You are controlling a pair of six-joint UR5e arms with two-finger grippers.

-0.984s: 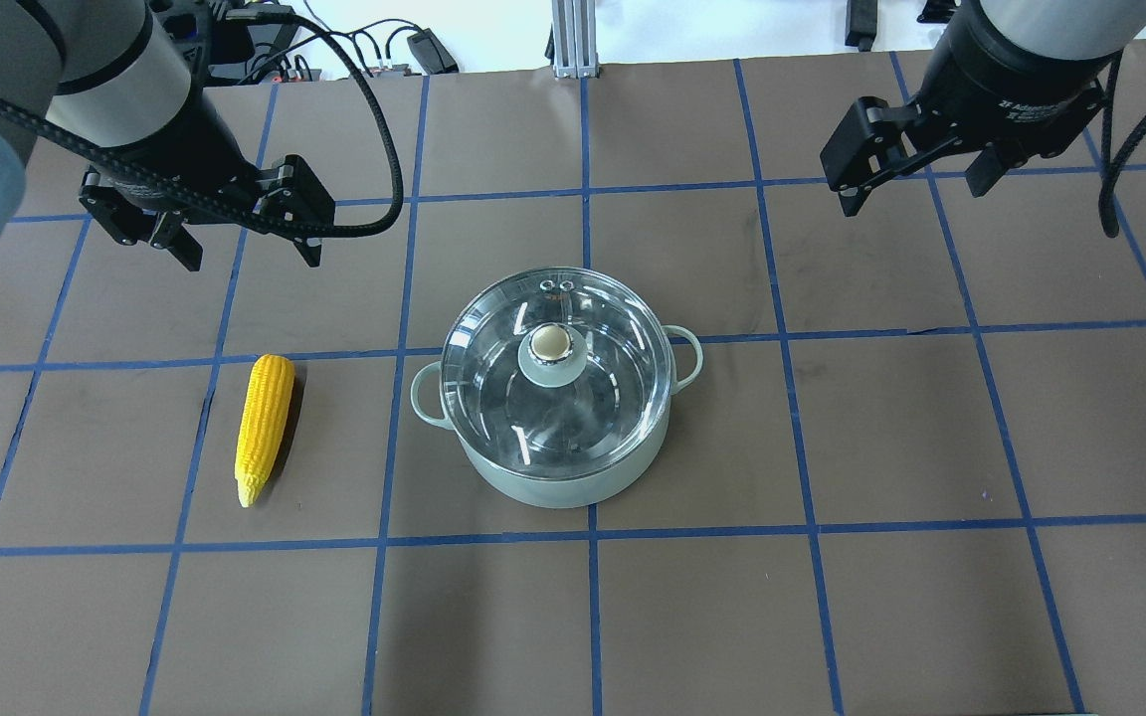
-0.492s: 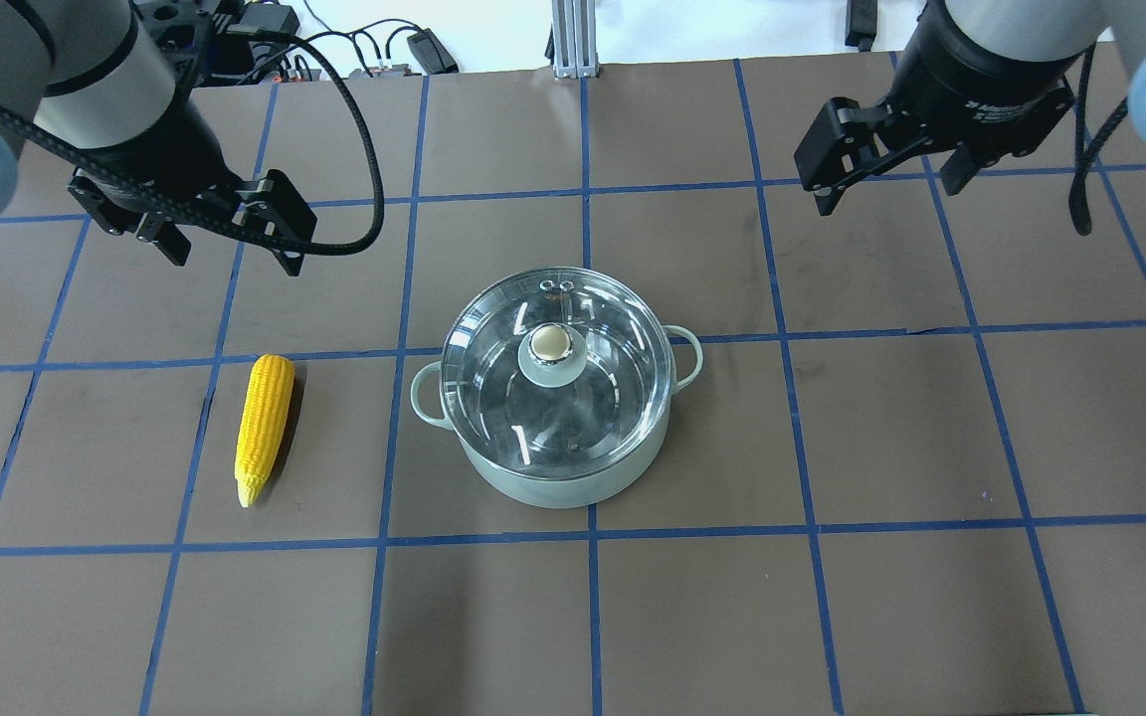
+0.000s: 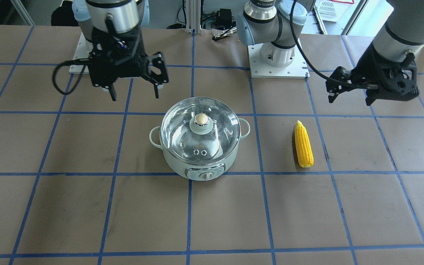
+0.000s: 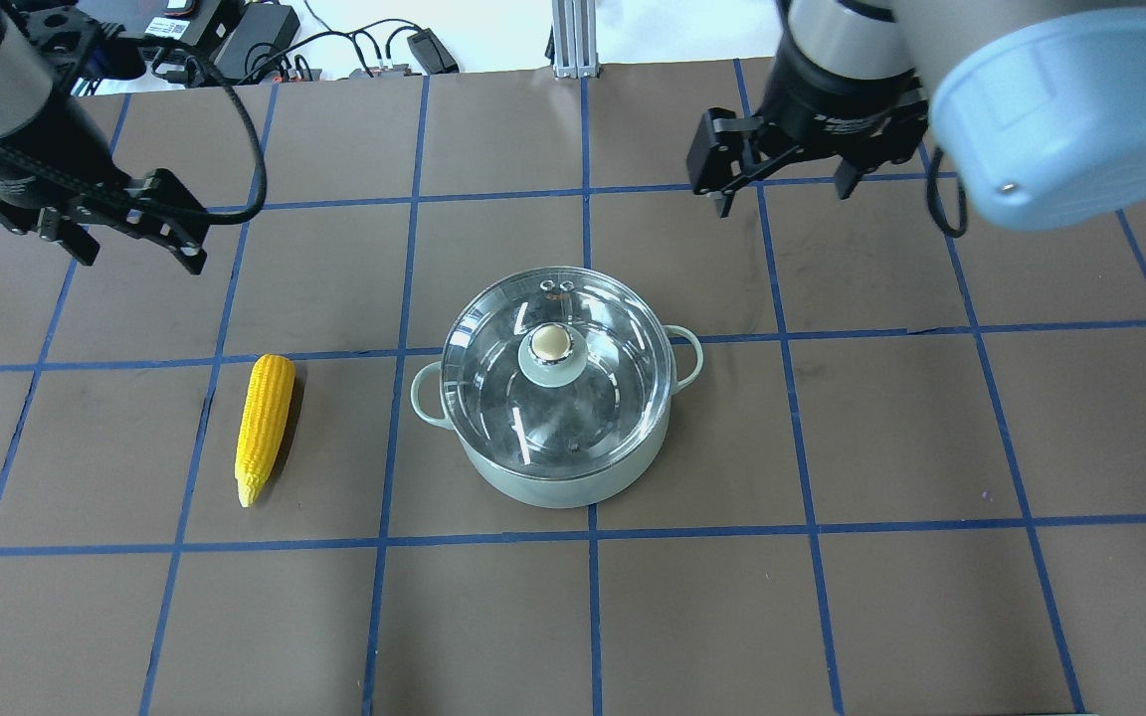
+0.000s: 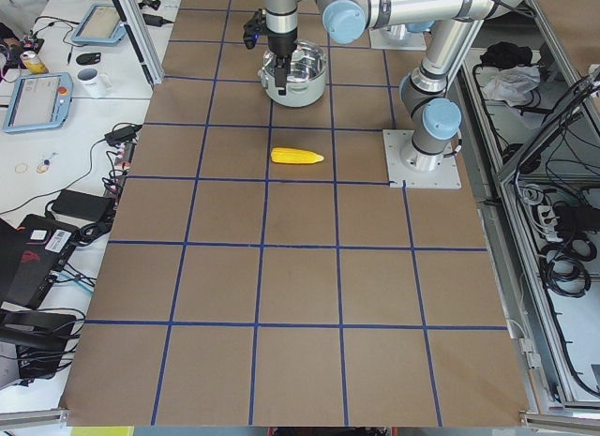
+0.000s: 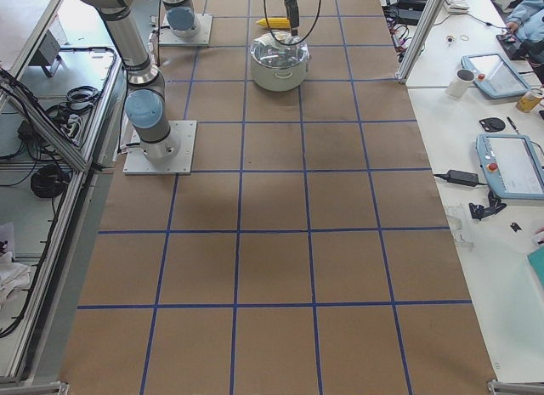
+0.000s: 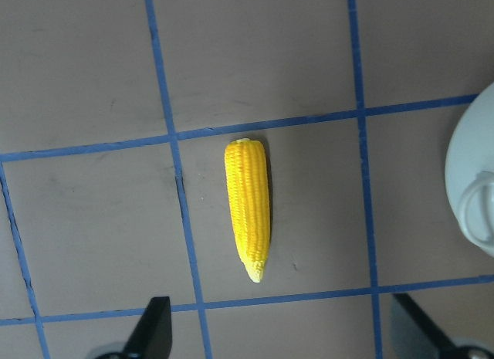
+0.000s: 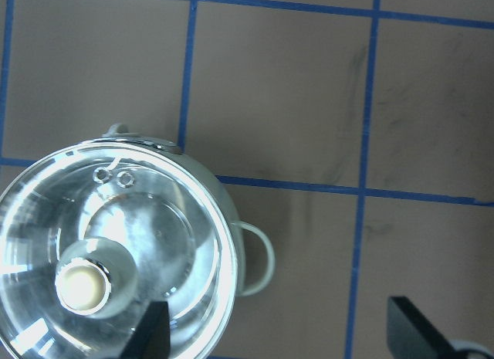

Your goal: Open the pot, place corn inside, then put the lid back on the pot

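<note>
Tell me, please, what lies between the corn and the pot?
Only bare brown table with one blue tape line crossing it lies between the corn and the pot, as the overhead view shows.

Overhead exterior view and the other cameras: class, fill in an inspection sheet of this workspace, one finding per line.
Surface: brown table with a blue tape grid.
Job's things: pot mid-table with the lid seated on it; corn lying apart from it on the robot's left side.
Clutter: nothing seen.
Pincers: left pincer open, beyond the corn; right pincer open, beyond the pot; both empty.
Cables: black cable looped at the left arm; more cables past the table's far edge.
Surroundings: desks with a control tablet and a mug beside the table.
</note>
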